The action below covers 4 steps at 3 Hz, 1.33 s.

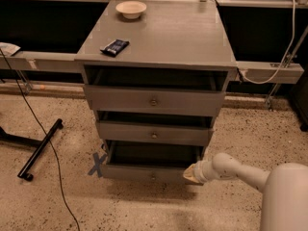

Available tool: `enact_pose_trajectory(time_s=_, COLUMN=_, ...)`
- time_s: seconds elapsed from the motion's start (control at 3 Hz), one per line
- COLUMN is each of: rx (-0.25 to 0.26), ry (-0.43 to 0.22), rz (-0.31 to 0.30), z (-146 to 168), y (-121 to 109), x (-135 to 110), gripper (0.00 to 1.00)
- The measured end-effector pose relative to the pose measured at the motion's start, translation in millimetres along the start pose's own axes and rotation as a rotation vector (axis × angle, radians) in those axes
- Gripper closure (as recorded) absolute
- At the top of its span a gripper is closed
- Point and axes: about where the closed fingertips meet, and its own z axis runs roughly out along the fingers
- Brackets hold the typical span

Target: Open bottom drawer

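The grey cabinet has three drawers. The bottom drawer has the narrowest front and a small round knob; it stands pulled out, its dark inside showing. The gripper is at the end of my white arm, low at the right, right at the bottom drawer's front right corner. The mid drawer and top drawer sit above it, each with a knob.
A white bowl and a dark packet lie on the cabinet top. A black stand leg and a cable lie on the speckled floor at the left. A blue tape cross marks the floor beside the cabinet.
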Motion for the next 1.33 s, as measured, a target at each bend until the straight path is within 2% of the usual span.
enact_pose_trajectory(time_s=0.33, rx=0.011, ry=-0.013, rz=-0.047, z=22, y=-24, x=-18, gripper=0.97)
enact_pose_trajectory(time_s=1.0, rx=0.020, ry=0.026, rz=-0.098, z=63, y=-64, x=-36, gripper=1.00)
enact_pose_trajectory(time_s=1.33, rx=0.008, ry=0.058, rz=-0.088, z=80, y=-76, x=-28, gripper=1.00)
